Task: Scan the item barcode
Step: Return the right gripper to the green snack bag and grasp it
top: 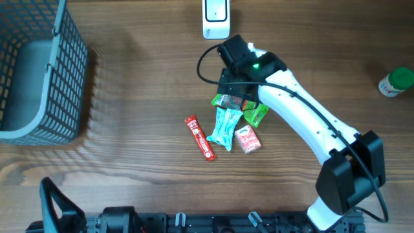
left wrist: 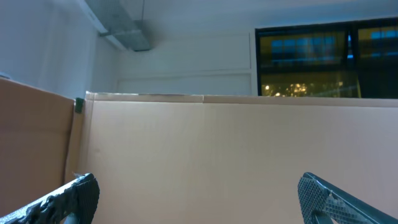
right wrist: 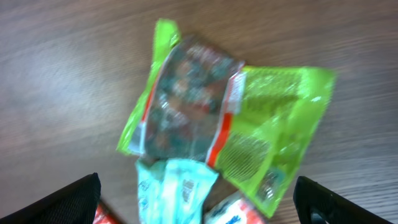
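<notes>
My right gripper [right wrist: 196, 198] hovers with jaws spread wide, grasping nothing, over a green snack packet [right wrist: 186, 106]. The packet lies flat on the wooden table [top: 129, 149] among other packets, well apart from the scanner [top: 216, 19]. My left gripper [left wrist: 196, 196] is likewise released, facing cardboard [left wrist: 217, 149].

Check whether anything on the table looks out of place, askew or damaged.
Nothing looks spilled or torn. The one untidy spot is mid-table: a clear-fronted green snack packet lies with a teal wrapper against its lower edge, so the two sit askew together rather than apart.
</notes>
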